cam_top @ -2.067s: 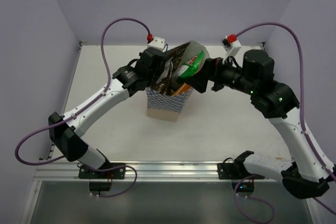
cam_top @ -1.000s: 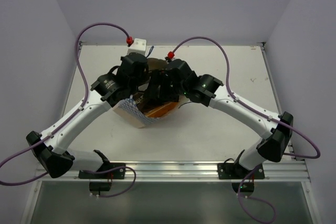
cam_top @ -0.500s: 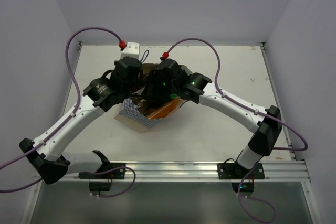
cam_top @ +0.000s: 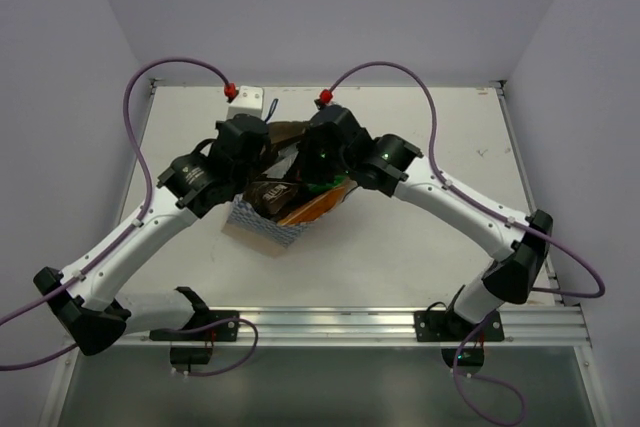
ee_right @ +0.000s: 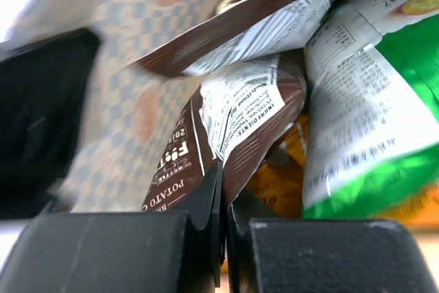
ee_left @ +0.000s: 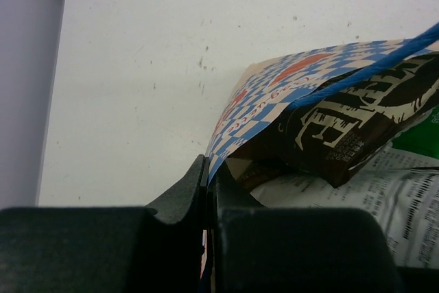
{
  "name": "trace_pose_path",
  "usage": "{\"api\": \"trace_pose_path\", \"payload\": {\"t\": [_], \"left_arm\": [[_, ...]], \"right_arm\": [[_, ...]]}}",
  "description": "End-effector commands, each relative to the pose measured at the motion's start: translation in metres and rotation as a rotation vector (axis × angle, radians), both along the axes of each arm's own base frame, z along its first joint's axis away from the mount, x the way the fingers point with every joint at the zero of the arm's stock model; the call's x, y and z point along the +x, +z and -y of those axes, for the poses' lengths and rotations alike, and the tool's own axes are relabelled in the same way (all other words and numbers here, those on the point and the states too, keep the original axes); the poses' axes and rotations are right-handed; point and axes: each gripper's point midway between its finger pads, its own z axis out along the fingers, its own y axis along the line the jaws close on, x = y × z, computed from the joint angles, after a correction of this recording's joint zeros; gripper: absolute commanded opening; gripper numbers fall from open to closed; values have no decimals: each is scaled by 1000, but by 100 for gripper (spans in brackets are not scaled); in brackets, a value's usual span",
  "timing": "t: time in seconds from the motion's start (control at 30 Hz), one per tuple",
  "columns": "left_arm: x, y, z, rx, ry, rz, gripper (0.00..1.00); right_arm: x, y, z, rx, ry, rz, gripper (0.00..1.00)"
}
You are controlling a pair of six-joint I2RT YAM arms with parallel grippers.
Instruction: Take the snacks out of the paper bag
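4 snack packets to clear, all inside the paper bag (ee_left: pixel 274 94), none out on the desk (ee_left: pixel 137 66) yet.

Grip of the left claw (ee_left: pixel 206 169): clamped tight on the bag's checked rim, bag wall rising up and to the right of the fingertips. Grip of the right claw (ee_right: pixel 221 183): pinched shut on the lower edge of a brown packet (ee_right: pixel 199 149), directly ahead of the tips. Green-and-white packet (ee_right: pixel 357 121) to the right of that claw, pressed against the held one. Orange packet (ee_right: pixel 274 176) behind, mostly hidden. Second brown packet (ee_right: pixel 260 25) above. Bag tilted, mouth toward the right claw.

Probable risks:
- Only a thin bite on slick, crinkly film, so liable to slip out on a fast pull.
- Tight packing against neighbours, so 2 or 3 packets possibly dragged out together and spilled.
- Opposing pulls on a paper rim, so liable to tear, or to slide free of the left claw and drag the whole bag along.
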Motion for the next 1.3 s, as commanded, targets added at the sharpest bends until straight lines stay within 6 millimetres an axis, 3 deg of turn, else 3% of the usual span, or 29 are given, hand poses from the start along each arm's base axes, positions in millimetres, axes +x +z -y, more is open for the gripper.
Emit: {"api": "trace_pose_path", "payload": {"t": [0.0,0.03,0.27,0.47,0.6,0.83,0.93,1.13,1.27], "left_arm": [[8,20,-8,-53,67,95,0],[8,17,-8,-42,69,91,0],[16,8,-21,-26,105,80,0],[22,-1,-38,-7,134,59,0],[25,-6,-44,-30,121,45,0],[21,-21,-60,-43,122,5,0],[20,-27,-72,-45,141,-10,0],[17,-24,-78,-59,142,0,0],[17,-20,-79,-67,138,4,0]], "right_arm": [[-7,106,27,153,-16,205,0],[-11,125,34,179,-15,237,0],[-26,190,72,239,-10,380,0],[-28,231,114,268,-79,510,0],[-30,255,157,280,-172,591,0],[14,220,249,136,-459,587,0],[36,197,267,57,-514,554,0],[99,133,271,-12,-516,437,0],[150,108,246,-3,-414,408,0]]}}
